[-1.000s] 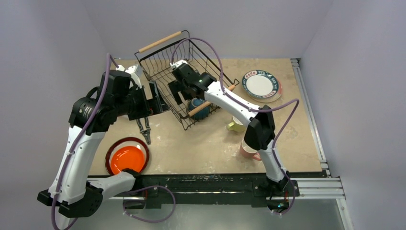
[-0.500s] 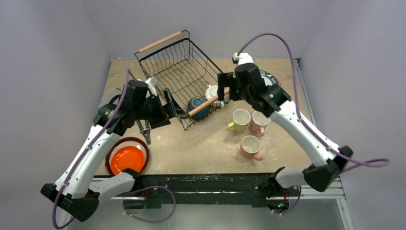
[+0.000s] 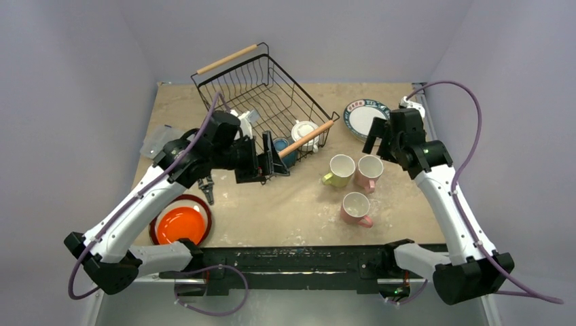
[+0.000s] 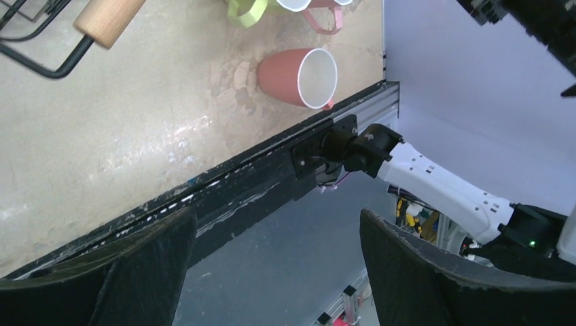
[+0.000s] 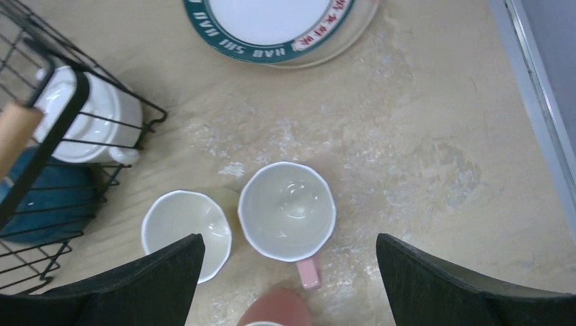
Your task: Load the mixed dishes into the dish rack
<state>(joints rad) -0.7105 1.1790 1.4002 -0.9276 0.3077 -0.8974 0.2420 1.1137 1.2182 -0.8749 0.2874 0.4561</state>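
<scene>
The dish rack [image 3: 253, 87], a black wire basket with wooden handles, stands at the back centre. It holds the white two-handled cup [image 3: 303, 130] and the teal bowl [image 3: 284, 152], both also seen from the right wrist: cup [image 5: 87, 115], bowl [image 5: 39, 201]. My left gripper [image 3: 261, 161] hangs open and empty at the rack's near corner. My right gripper [image 3: 382, 141] is open and empty above a pink mug [image 5: 287, 210] and the yellow-green mug [image 5: 183, 232]. Another pink mug [image 3: 355, 207] stands nearer. Teal-rimmed plates [image 3: 365, 119] lie at the back right. An orange plate [image 3: 179, 225] sits on the dark red-rimmed plate [image 3: 163, 208].
Black pliers [image 3: 206, 187] lie left of the rack's near corner, and a clear plastic piece [image 3: 157, 140] sits by the left edge. The left wrist view shows the table's front rail [image 4: 244, 183] and the nearer pink mug [image 4: 299, 76]. A metal rail [image 3: 435, 156] borders the right side.
My right arm has pulled out of the rack and swung right over the mugs, uncovering the white cup inside. My left arm has moved right to the rack's near corner.
</scene>
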